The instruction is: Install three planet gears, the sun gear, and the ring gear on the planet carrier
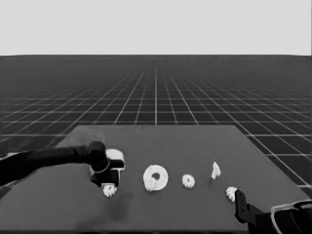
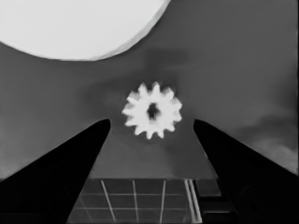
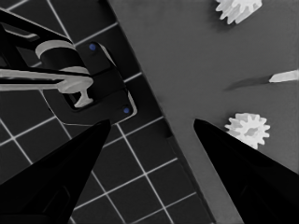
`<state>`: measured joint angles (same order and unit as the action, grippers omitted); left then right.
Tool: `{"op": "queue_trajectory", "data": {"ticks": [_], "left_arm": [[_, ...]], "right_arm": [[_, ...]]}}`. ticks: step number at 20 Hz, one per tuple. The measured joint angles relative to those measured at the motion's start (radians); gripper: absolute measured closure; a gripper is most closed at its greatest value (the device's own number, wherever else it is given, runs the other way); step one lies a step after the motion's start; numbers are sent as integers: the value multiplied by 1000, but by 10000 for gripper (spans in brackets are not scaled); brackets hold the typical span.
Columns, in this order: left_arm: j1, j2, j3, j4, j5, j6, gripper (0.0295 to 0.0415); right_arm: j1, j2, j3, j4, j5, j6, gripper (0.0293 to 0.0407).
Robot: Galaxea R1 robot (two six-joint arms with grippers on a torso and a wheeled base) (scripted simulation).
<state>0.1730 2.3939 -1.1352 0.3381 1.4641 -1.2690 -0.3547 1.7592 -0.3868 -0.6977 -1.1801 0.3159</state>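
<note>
Hovering with fingers spread wide, the left gripper (image 2: 152, 122) is seen above a planet gear (image 2: 152, 110); the larger round part (image 2: 70, 28) lies at its 11 o'clock. The right gripper (image 3: 152, 122), also spread wide, is parked at the table (image 1: 195, 141) corner.

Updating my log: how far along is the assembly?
One gear installed: it sits on the near left of the smaller round part. In hand: left pincer hovers open over a gear, not gripping. Left: that gear, two more gears, the larger round part. Right pincer waits open by the near right corner.

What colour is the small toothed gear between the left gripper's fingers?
White, with a dark centre hole: the small toothed gear lies on the table between the open left gripper fingers; clearest in left wrist view.
</note>
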Motion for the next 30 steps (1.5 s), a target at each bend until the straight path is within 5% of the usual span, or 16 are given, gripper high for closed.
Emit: {"op": "queue_trajectory", "data": {"ticks": [8,10,18,21,28,30], "left_arm": [[73,23,-65,64,-39,29,326],[74,24,-66,64,-40,29,397],[73,24,-66,65,-40,29,398],[-100,-22,59,-95,39,-27,398],[-152,-26,71,-144,52,-33,398],[-188,378,-309,-177,73,-86,398]], "right_arm": [[0,0,0,0,0,0,315],[0,0,0,0,0,0,315],[0,0,0,0,0,0,315],[0,0,0,0,0,0,315],[0,0,0,0,0,0,315],[0,0,0,0,0,0,315]]}}
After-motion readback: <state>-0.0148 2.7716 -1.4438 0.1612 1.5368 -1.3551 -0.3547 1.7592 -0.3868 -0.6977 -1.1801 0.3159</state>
